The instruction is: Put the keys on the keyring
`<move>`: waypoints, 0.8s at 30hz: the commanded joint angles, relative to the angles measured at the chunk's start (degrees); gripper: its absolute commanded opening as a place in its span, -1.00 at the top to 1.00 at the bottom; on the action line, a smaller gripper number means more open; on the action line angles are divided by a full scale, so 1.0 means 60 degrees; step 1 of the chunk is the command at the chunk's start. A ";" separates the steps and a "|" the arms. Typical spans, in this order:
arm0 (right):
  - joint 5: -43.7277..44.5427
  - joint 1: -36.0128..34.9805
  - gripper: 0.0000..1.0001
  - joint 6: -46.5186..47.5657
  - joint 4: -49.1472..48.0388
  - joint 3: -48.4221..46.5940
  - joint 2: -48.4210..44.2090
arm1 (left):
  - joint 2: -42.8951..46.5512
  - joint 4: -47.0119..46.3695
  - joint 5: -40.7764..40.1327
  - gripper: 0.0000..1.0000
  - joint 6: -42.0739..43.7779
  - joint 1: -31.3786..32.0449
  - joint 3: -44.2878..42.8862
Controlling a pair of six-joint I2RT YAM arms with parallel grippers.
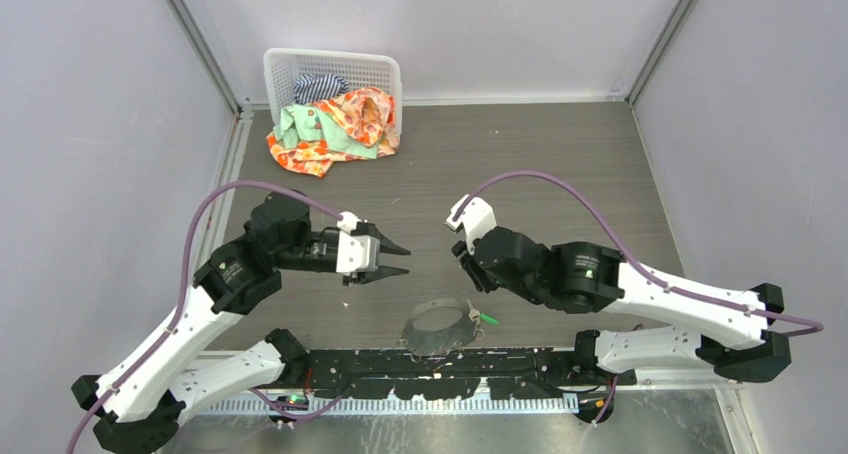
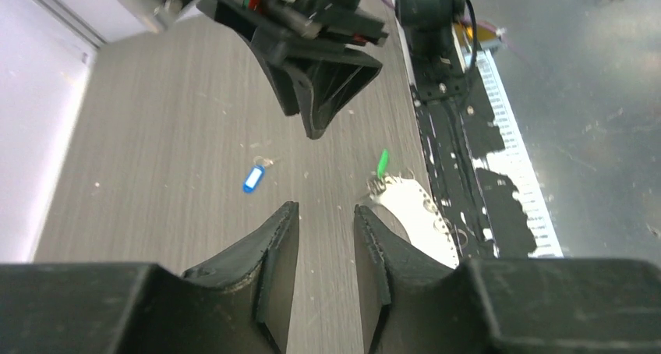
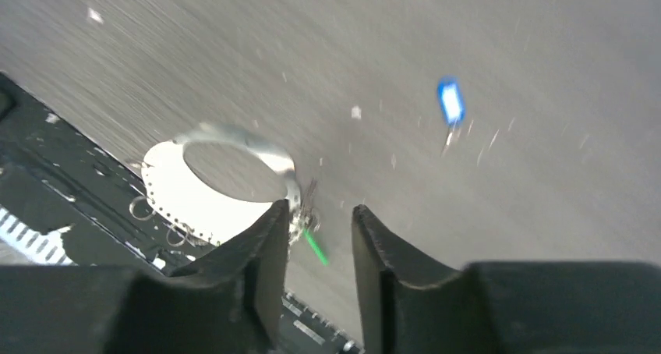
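1. Hovering above the tabletop, the left tool has its two fingers parted by a moderate gap, with nothing between them.
2. The right tool is also part open and empty. It tilts down toward the tabletop and faces the left tool, the two tips near but apart.
3. The keyring lies at the near edge of the tabletop, between the two arms, partly over the black base rail. In the right wrist view small rings fringe its near rim.
4. The green key lies just beside the keyring's right rim, next to a small cluster of wire. I cannot tell whether it is threaded on.
5. The blue key lies flat on bare tabletop, well apart from the keyring and farther from the near edge. The top view does not show it.
6. A white basket stands in the far left corner, with bright clothes spilling from it onto the tabletop.
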State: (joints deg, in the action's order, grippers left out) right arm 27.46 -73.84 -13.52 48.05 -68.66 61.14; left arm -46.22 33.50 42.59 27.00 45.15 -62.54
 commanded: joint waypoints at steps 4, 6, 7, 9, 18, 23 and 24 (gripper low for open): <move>-0.0858 0.0308 -0.20 -0.4597 -0.0660 0.3423 -0.0698 | 0.0000 0.1147 0.0526 0.26 0.1480 -0.0054 0.0528; -0.1041 0.0305 -0.24 -0.4676 -0.1141 0.3949 -0.0606 | -0.0051 0.1091 0.0620 0.26 0.1513 -0.0054 0.0562; -0.1041 0.0320 -0.24 -0.4626 -0.1304 0.4100 -0.0520 | -0.0071 0.1082 0.0678 0.26 0.1499 -0.0054 0.0543; -0.1256 0.0541 -0.25 -0.4376 -0.1618 0.4250 -0.0245 | -0.0096 0.1152 0.0748 0.26 0.1502 -0.0054 0.0495; -0.3264 0.2194 -0.22 -0.3789 -0.3179 0.5577 -0.0109 | 0.0086 0.1098 0.0753 0.35 0.1506 -0.0054 0.0518; -0.4125 0.2727 -0.21 -0.3783 -0.3360 0.5808 -0.0093 | 0.0006 0.1013 0.0797 0.38 0.1471 -0.0054 0.0431; -0.4257 0.2771 -0.21 -0.3766 -0.3363 0.5805 -0.0028 | -0.0009 0.0979 0.0808 0.39 0.1472 -0.0054 0.0421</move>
State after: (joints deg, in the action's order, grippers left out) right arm 7.35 -58.13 -36.36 32.18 -33.50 60.88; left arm -46.46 40.77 45.60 35.18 45.08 -59.07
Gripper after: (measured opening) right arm 0.606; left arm 0.311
